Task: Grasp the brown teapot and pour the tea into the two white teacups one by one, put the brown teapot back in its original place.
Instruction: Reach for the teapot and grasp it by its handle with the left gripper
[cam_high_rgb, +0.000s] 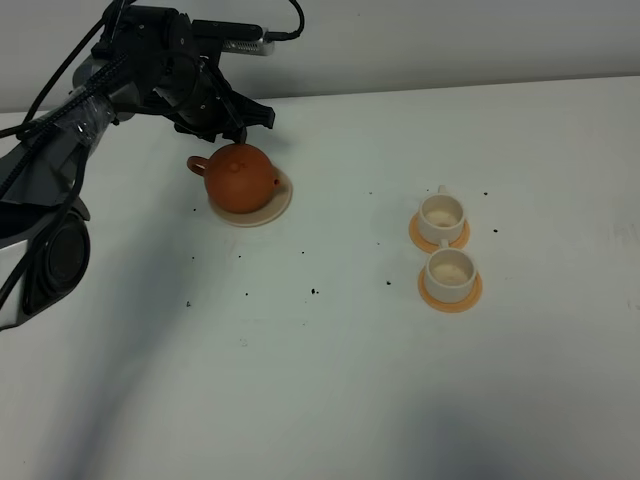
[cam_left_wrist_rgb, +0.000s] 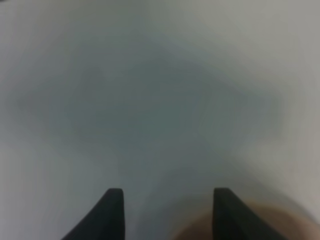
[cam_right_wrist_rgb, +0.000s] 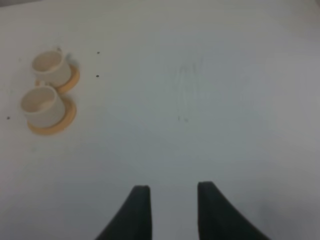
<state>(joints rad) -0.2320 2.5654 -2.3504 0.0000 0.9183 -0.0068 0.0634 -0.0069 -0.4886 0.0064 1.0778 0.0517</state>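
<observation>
Left gripper (cam_high_rgb: 246, 126) hangs just above the brown teapot (cam_high_rgb: 240, 180), toward the pot's far side, its fingers parted. In the left wrist view the two dark fingertips (cam_left_wrist_rgb: 115, 200) stand well apart with nothing between them, and a blurred brownish curve at the edge of that view is probably the pot. The teapot sits upright on the cream saucer (cam_high_rgb: 284, 202) at the left of the table (cam_high_rgb: 320, 400), its loop handle (cam_high_rgb: 197, 164) pointing away from the cups. Well apart on the right, the two white teacups (cam_high_rgb: 441, 215) stand one behind the other, each on an orange coaster (cam_high_rgb: 463, 238). Their insides look pale, with no reddish-brown tea to be seen, so I judge that pouring has not begun and that the step in hand is the approach for the grasp. The right gripper (cam_right_wrist_rgb: 173, 190) is out of the high view; its wrist camera shows its fingers a little apart and empty over bare table, with the teacups (cam_right_wrist_rgb: 41, 102) off to one side. The next move calls for bringing the open left fingers down and across to the handle, or around the body, centring them before they close. The hold must be firm enough to lift the pot without dragging the saucer or tipping it early.
</observation>
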